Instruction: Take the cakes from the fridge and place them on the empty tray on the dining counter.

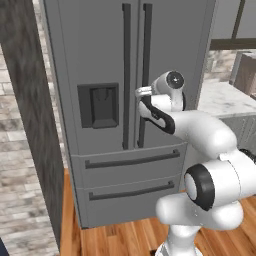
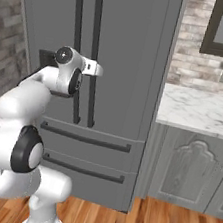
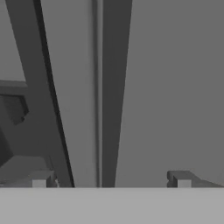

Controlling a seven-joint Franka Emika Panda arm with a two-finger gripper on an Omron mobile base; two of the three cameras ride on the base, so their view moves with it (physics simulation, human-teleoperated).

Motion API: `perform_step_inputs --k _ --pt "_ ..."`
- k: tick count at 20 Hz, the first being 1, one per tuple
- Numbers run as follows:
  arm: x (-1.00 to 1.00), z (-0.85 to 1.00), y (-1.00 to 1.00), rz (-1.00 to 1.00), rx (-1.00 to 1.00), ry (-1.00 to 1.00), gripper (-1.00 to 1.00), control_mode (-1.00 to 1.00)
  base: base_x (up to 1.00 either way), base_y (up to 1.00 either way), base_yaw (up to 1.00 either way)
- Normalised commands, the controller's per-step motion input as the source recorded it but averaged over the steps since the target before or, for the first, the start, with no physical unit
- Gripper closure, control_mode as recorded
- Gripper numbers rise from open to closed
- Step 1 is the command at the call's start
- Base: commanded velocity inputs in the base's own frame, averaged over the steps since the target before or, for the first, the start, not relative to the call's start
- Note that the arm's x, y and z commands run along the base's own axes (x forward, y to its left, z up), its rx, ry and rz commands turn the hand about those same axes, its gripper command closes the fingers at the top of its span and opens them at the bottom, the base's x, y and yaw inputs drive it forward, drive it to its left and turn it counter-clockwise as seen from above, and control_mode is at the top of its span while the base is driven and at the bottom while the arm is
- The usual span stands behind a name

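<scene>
- A tall dark-grey fridge (image 1: 110,60) takes up the upper left and centre of the left base view, with both doors shut.
- Two black bar handles (image 1: 136,75) run down the middle of the fridge, one on each side of the door seam.
- A dark dispenser panel (image 1: 99,105) sits on the left door, left of centre in the frame.
- Two drawers (image 1: 130,177) lie under the doors, each with a dark bar across it, both shut.
- The white arm (image 1: 210,165) rises from the lower right of the left base view and bends up toward the handles.
- The gripper (image 1: 143,91) sits at the centre of that frame, right at the right-hand handle; whether it touches the bar cannot be told.
- In the right base view the gripper (image 2: 95,69) shows in the upper left, level with the middle of the handles.
- In the hand view the two finger tips (image 3: 43,179) stand at the bottom edge, far apart, so the claw is spread wide with nothing in it.
- The seam and one dark handle fall between the tips in that view; the other handle slants up at the left.
- A white marble counter (image 2: 200,109) on grey cabinets (image 2: 191,166) stands at the right of the right base view, just beside the fridge.
- A warm wooden floor (image 1: 125,237) runs along the bottom of both base views.
- A brick wall (image 1: 20,175) shows at the left edge of the left base view.
- The cakes are hidden from sight behind the shut doors.
</scene>
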Motion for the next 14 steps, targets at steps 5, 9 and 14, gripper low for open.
perform_step_inputs --k 5,9,14 --pt "0.66 -0.17 0.02 0.00 0.00 0.00 -1.00 -1.00 0.00 0.00 0.00" --pt "0.65 -0.16 0.00 0.00 0.00 0.00 -1.00 -1.00 0.00 0.00 0.00" --pt "0.61 -0.21 0.00 0.00 0.00 0.00 -1.00 -1.00 0.00 0.00 0.00"
